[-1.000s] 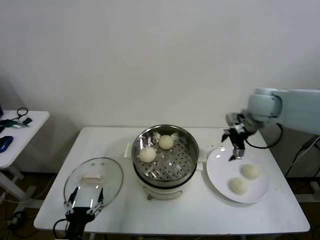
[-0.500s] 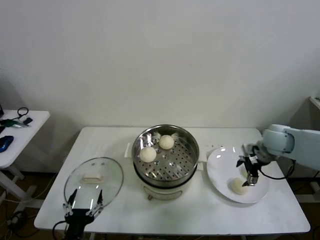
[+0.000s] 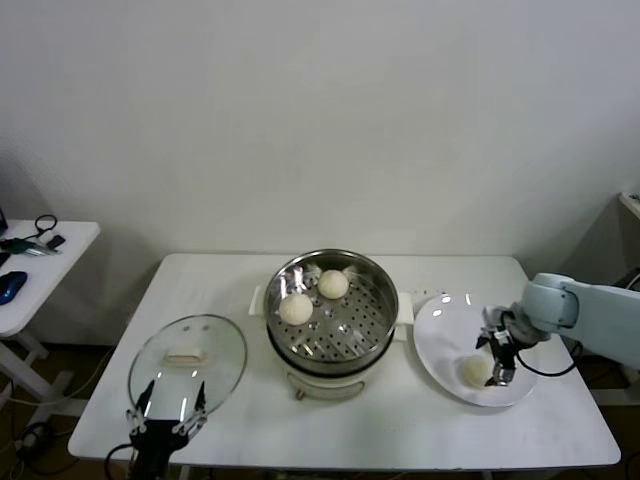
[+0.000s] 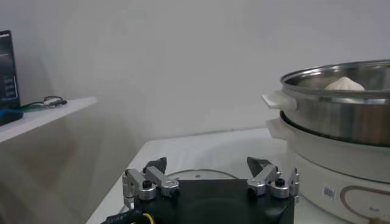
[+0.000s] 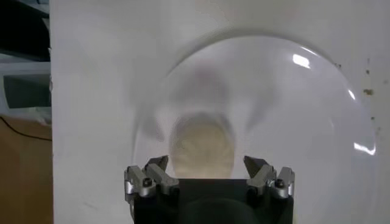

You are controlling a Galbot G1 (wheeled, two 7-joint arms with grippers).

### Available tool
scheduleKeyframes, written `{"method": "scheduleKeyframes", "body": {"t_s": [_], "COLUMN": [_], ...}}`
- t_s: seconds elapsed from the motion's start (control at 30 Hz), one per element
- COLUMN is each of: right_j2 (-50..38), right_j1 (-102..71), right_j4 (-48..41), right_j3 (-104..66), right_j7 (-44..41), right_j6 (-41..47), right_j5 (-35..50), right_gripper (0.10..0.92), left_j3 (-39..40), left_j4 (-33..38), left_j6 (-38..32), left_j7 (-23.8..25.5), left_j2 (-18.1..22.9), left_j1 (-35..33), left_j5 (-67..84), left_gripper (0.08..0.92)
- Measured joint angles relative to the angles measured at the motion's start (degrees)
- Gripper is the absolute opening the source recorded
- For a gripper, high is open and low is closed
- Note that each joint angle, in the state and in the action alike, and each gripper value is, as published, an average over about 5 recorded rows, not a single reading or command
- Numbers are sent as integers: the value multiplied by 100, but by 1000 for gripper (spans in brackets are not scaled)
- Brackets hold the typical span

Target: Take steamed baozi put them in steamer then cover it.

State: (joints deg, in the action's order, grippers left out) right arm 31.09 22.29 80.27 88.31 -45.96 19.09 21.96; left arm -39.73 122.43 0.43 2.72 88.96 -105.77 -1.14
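Right wrist view: the right gripper [image 5: 206, 172] hangs spread over a round cream-white dough bun [image 5: 202, 146] on the flat white plate [image 5: 317, 109]; next, descend and pinch it.

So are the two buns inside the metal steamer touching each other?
Apart. The head view shows bare perforated metal between the front bun and the back bun in the steamer.

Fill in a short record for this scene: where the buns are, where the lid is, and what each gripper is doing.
buns in steamer: two
buns on plate: one visible; any other hidden by the arm
lid: on the table, left of the steamer, not yet on it
right gripper: open, low over the plate, bun between its fingers
left gripper: open, parked at the lid's near edge
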Motion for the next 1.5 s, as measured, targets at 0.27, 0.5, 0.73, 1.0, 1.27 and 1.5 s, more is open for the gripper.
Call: {"method": "scheduleKeyframes", "body": {"t_s": [0.27,0.5,0.73,1.0,1.27,1.5], "right_j2": [53,58,207,892,1774,2354], "right_j1": [-267,-247,553,2329,3336,3366], "right_j4": [-101,-93,-23,-38,566,1312], "right_j3": [-241,-292,103,665,473,319], "right_j7": [-20,-114,-384,-1010,-1237,-1186], "right_j6": [0,-60,-361,-1434,-2335,-2819], "right_j5": [-62,-98,-68,70,-114,-804], "right_gripper": [734,673,670,670,670,670], "left_j3": [0,7,49,89,83,66], "left_j4": [6,8,28,58,108,102], "left_j6": [-2,-20,-20,8,28,6], "left_j7": [-9,-26,-29,-12,-6,-9], "left_j2": [14,37,59,85,99,109], "left_j1": [7,-7,-21,-11,-7,-25], "left_j5": [-23,-46,-99,-168,-196,-196], "left_gripper": [823,823,823,823,823,823]}}
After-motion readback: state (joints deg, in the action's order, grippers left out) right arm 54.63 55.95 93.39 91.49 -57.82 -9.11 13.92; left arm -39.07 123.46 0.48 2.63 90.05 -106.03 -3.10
